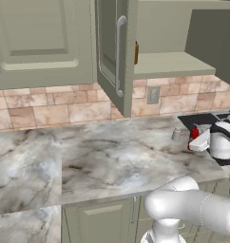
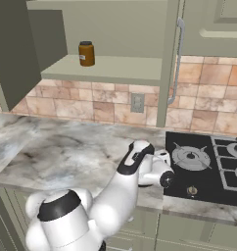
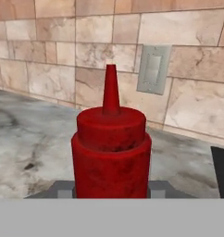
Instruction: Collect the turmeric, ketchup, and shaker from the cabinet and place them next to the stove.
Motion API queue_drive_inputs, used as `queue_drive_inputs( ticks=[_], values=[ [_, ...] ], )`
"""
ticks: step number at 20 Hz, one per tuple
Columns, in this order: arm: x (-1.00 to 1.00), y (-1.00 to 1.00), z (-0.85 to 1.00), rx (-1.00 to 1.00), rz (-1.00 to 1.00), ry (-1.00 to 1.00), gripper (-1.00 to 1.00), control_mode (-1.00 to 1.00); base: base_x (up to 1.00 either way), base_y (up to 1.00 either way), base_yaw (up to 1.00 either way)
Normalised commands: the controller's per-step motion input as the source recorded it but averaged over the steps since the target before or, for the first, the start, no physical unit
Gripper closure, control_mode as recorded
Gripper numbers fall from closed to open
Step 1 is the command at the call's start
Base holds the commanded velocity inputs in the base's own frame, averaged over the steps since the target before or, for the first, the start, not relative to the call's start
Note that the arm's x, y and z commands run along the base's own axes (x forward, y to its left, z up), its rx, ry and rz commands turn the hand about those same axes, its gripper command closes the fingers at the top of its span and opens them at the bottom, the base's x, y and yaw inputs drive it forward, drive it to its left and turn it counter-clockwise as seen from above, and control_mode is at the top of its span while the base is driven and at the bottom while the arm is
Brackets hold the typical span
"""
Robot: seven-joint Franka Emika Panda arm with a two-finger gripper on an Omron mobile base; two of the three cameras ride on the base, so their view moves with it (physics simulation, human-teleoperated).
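The ketchup [image 3: 111, 152] is pinched between the jaws of the gripper [image 3: 111, 189], held upright just above the marble counter [image 1: 98, 156] beside the stove [image 2: 208, 166]. The shaker [image 1: 176, 135] is set on the counter near it — just left of the cooktop. The turmeric [image 2: 86, 53] is seen standing on the shelf of the open cabinet [image 2: 115, 68].

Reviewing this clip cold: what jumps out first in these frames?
The ketchup, bright red, stands close before the hand camera, clamped in the gripper low over the marble counter beside the stove. Above, the cabinet stands open with the turmeric alone on its shelf. The shaker already sits on the counter.
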Motion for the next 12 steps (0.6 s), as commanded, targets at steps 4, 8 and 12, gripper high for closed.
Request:
queue_drive_inputs(
  ticks=[4, 8, 12],
  values=[
    [0.35, -0.16, -0.34, 0.00, 0.07, 0.07, 1.00, -1.00, 0.00, 0.00, 0.00],
    [0.31, -0.28, -0.33, 0.01, 0.08, 0.07, 1.00, -1.00, 0.00, 0.00, 0.00],
    [0.26, -0.29, -0.32, 0.03, 0.08, 0.05, 1.00, -1.00, 0.00, 0.00, 0.00]
  ],
)
